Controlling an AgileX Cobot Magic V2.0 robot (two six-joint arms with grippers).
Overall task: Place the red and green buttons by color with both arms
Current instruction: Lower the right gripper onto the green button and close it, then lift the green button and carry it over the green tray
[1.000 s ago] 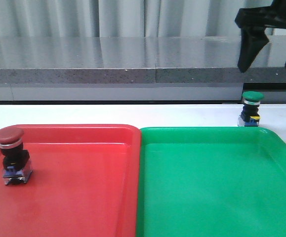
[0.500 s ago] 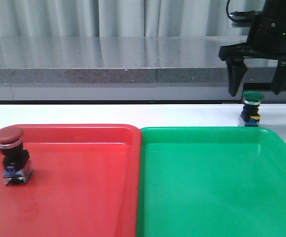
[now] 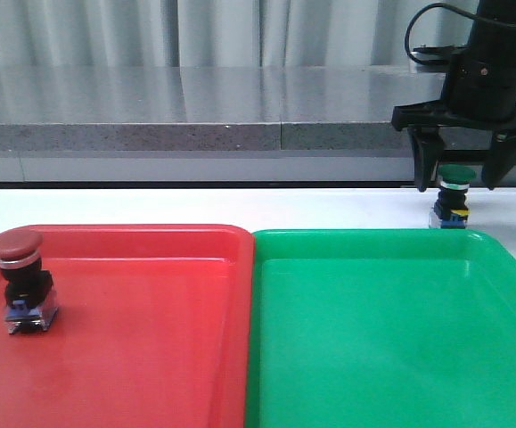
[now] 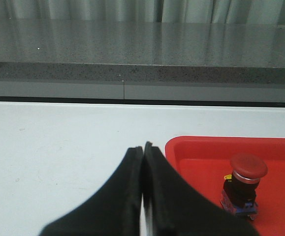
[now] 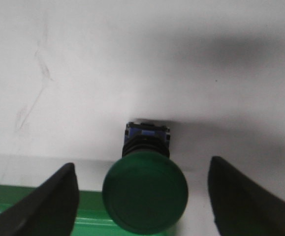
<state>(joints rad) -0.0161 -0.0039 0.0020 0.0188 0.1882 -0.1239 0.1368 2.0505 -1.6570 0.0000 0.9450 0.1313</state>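
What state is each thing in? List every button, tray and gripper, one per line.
red button: upright, standing inside the red tray, untouched.
green button: upright on the white table, beyond the green tray, not gripped.
red tray: holds only the red button.
green tray: empty.
left gripper: shut, holding nothing.
right gripper: open, fingers either side of the green button's cap.

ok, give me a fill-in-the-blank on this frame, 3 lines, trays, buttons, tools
1. The red button stands inside the ____ tray.
2. The green button stands on the white table, just outside the ____ tray.
3. The right tool is open around the green button; the left tool is ____.

Missing words: red; green; shut
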